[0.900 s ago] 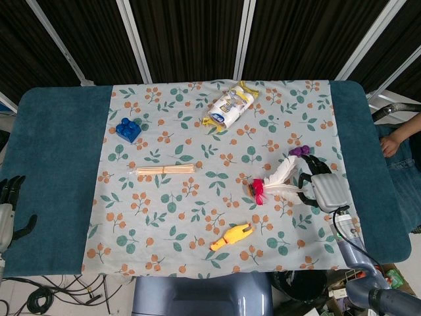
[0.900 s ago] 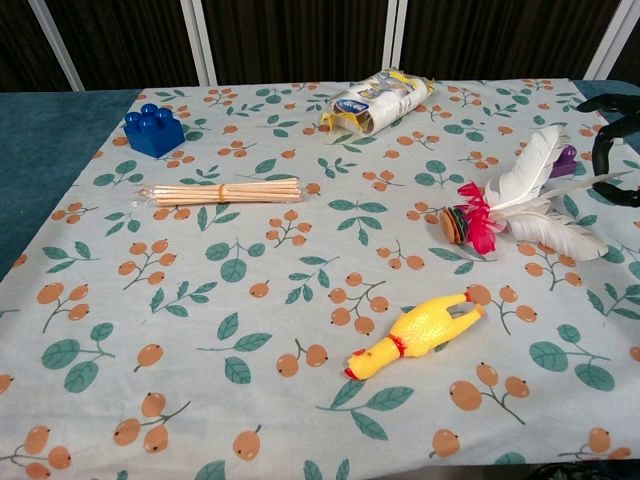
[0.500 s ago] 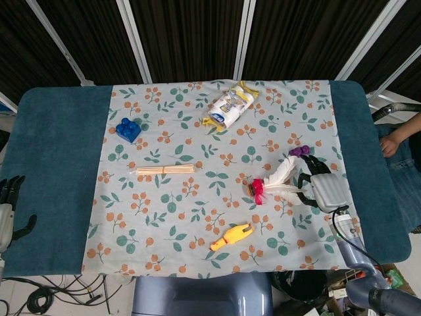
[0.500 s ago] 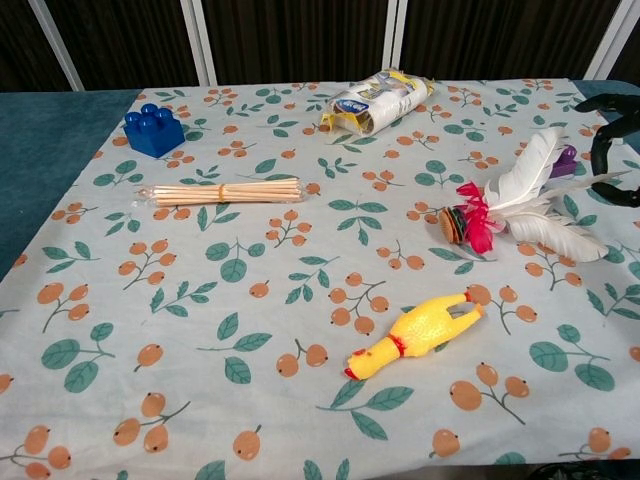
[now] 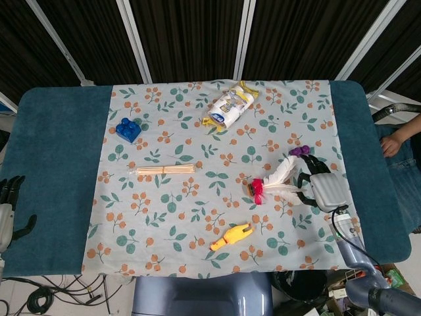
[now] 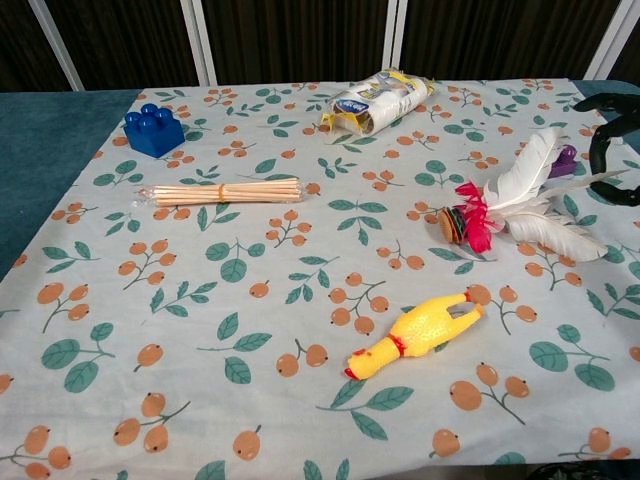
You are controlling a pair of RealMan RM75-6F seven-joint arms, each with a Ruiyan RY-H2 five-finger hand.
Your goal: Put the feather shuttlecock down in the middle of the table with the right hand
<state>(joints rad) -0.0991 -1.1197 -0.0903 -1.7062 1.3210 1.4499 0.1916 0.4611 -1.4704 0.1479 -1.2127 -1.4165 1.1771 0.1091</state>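
Note:
The feather shuttlecock lies on its side on the floral cloth, right of the middle, with white feathers, a pink tuft and a round base pointing left. My right hand hovers over the cloth just right of it. Its dark fingers curve apart around the feather tips, and I cannot tell whether they touch. My left hand hovers by the table's left edge, toward the front, holding nothing, fingers apart. It does not show in the chest view.
A yellow rubber chicken lies in front of the shuttlecock. A small purple object sits just behind the feathers. A bundle of wooden sticks, a blue brick and a snack bag lie further left and back.
The shuttlecock has not moved in the chest view. Both hands have barely moved.

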